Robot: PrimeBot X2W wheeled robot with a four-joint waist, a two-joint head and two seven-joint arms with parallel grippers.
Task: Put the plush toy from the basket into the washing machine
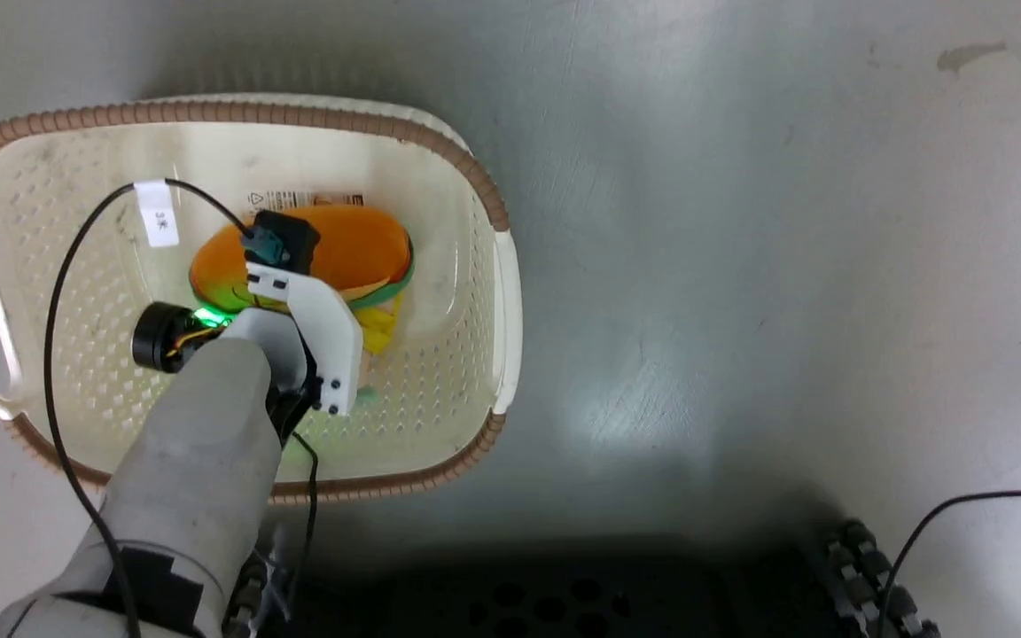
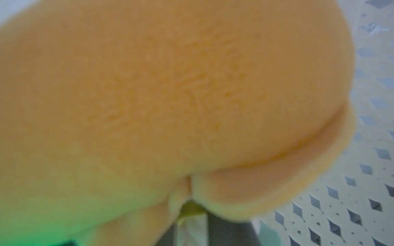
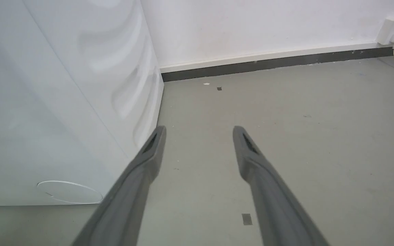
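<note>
W/ the left hand (image 1: pixel 284 266) down on the plush toy (image 1: pixel 360 244) at the basket's (image 1: pixel 475 177) centre, bulk toward 1 o'clock, already pinching it, and right hand (image 3: pixel 198 136) spread near the washing machine (image 3: pixel 63 102), I'd keep squeezing firmly, then lift clear of the rim.

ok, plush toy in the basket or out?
In. Head view shows the plush toy lying inside the basket, perforated floor around it.

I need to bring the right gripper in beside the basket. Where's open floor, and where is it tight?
Open: the grey floor right of the basket, and the floor ahead of the right gripper. Tight: inside the basket, where the plush toy and left forearm take the middle.
</note>
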